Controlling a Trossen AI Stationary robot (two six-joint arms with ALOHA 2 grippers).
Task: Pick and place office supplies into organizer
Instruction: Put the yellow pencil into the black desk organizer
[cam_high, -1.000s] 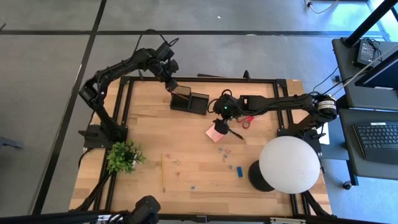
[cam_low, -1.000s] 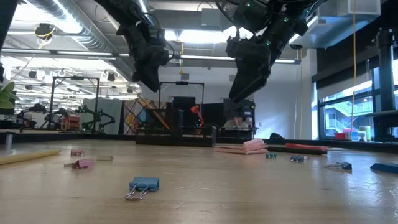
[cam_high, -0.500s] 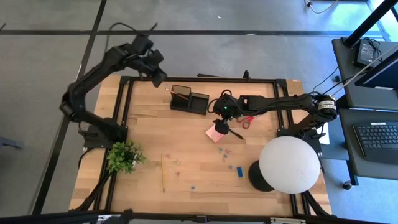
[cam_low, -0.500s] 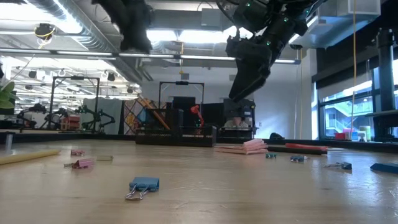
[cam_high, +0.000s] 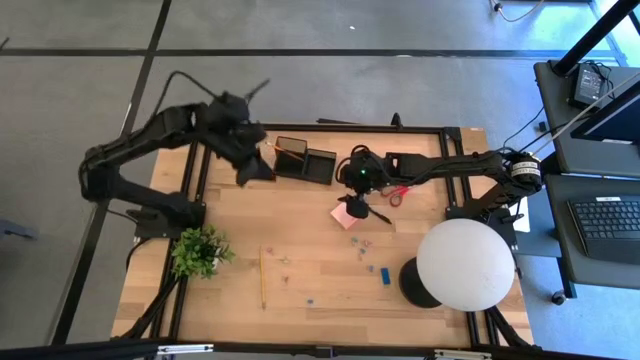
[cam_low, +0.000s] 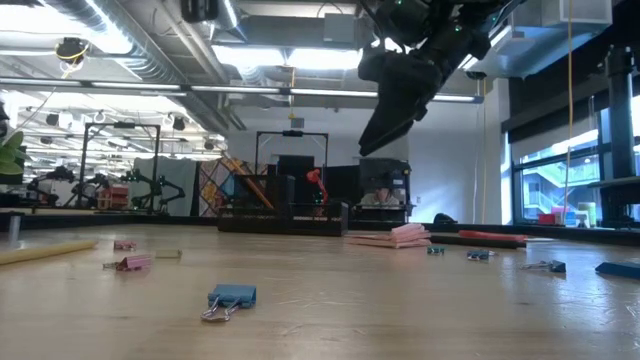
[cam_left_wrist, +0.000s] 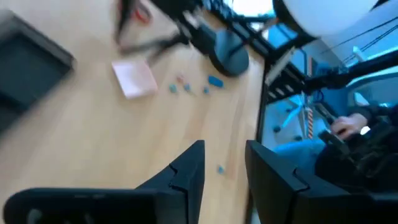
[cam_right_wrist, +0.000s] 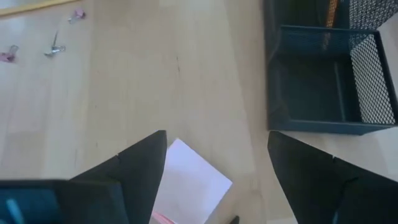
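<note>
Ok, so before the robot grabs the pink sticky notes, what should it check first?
1. Right gripper is open: ok, fingers spread wide.
2. Right gripper sits over the pink sticky-note pad: ok.
3. Right gripper empty: ok.
4. Organizer tray has room: ok, the right wrist view shows one compartment empty.
5. Left gripper clear of the path: cannot tell, it hangs just beside the organizer.
6. Scissors out of the way: cannot tell, partly hidden under the right arm.

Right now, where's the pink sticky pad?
High view: the pink sticky-note pad lies on the table right of centre, directly under the open right gripper, just below-right of the black organizer.
</note>
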